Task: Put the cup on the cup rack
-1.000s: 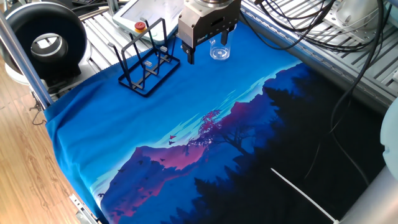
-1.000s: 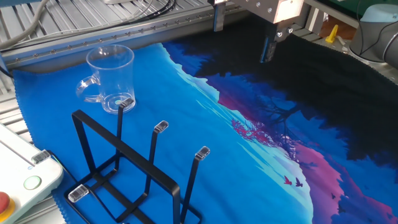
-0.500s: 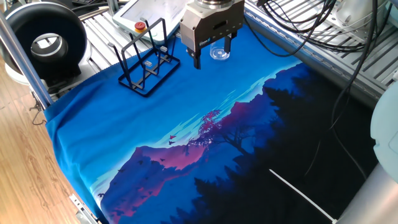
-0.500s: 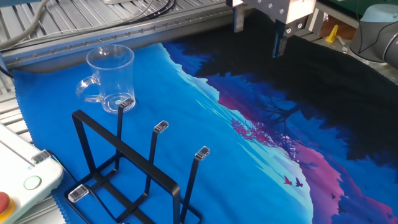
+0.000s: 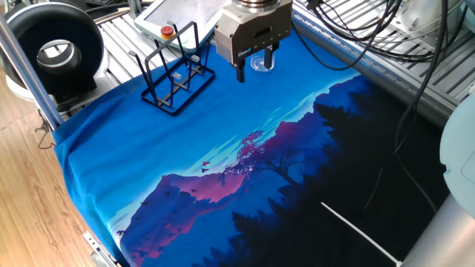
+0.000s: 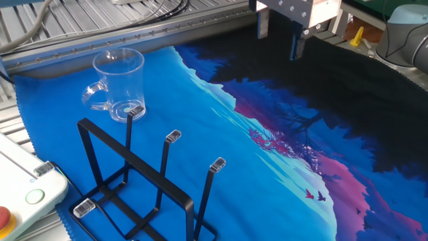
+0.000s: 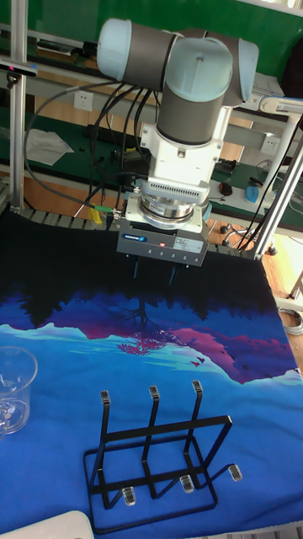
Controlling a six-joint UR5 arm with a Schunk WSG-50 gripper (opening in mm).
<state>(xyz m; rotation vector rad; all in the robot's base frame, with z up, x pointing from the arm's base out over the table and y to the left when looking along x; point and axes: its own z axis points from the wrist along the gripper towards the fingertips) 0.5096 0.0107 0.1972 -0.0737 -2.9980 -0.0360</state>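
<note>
The cup (image 6: pixel 119 84) is a clear glass tumbler with a small handle, standing upright on the blue cloth. It also shows at the left edge of the tall view (image 7: pixel 13 392). In one fixed view the cup (image 5: pixel 260 64) is partly hidden behind a finger. The cup rack (image 6: pixel 144 181) (image 5: pixel 174 74) (image 7: pixel 156 455) is black wire with upright prongs and stands empty beside the cup. My gripper (image 6: pixel 278 39) (image 7: pixel 154 271) (image 5: pixel 254 67) is closing above the dark part of the cloth, well apart from the cup, with nothing between its fingers.
A white pendant with a red button (image 5: pixel 167 30) lies behind the rack. A black round housing (image 5: pixel 56 48) stands at the table's left corner. Aluminium rails and cables (image 5: pixel 371 30) run along the back edge. The printed cloth (image 5: pixel 245 163) covers the table.
The gripper has shifted a little sideways, away from the cup, and turned slightly about its wrist. Cup and rack have not moved.
</note>
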